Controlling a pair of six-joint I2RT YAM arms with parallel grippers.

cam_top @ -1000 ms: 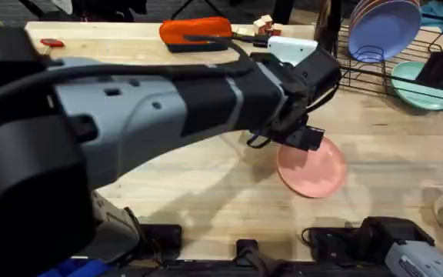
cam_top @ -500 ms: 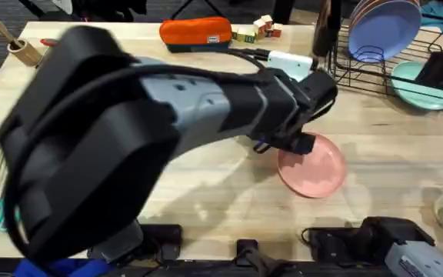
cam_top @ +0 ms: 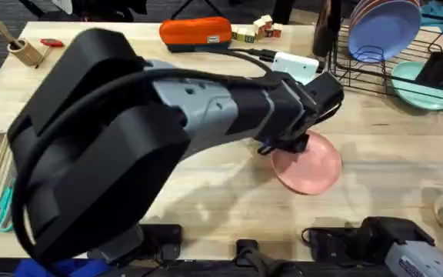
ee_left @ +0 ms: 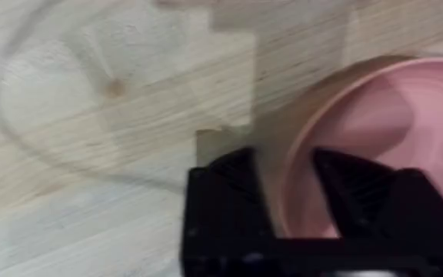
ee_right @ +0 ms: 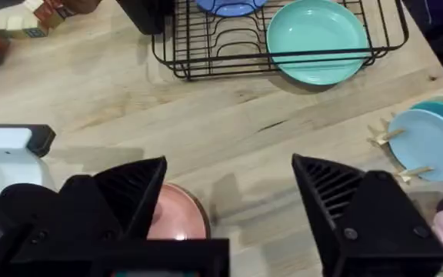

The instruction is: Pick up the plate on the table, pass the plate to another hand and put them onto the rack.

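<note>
Black fingers of the left gripper (ee_left: pixel 287 196) straddle the raised rim of the round, shallow pink plate (ee_left: pixel 375 131): in the left wrist view one finger sits outside the rim on the wood and the other inside the dish, a narrow gap between them with the rim in it. Whether the pads already press the rim cannot be told. From overhead that same gripper (cam_top: pixel 289 145) is mostly hidden under its own wrist at the plate's (cam_top: pixel 310 165) far-left edge, and the big grey-and-black left arm (cam_top: pixel 129 146) crosses the middle of the light-wood table (cam_top: pixel 206 200).

The right gripper (ee_right: pixel 229 192) hangs with its jaws spread wide and nothing between them. Its wrist camera shows a sliver of the pink plate (ee_right: pixel 179 219) beside one finger and, farther off, the black wire dish rack (ee_right: pixel 221 46) with a teal plate (ee_right: pixel 318 38) behind its front wires. Overhead adds a blue-lavender plate (cam_top: pixel 383 27) standing in the rack (cam_top: pixel 375 73) and an orange pouch (cam_top: pixel 194 32) at the table's far edge.
</note>
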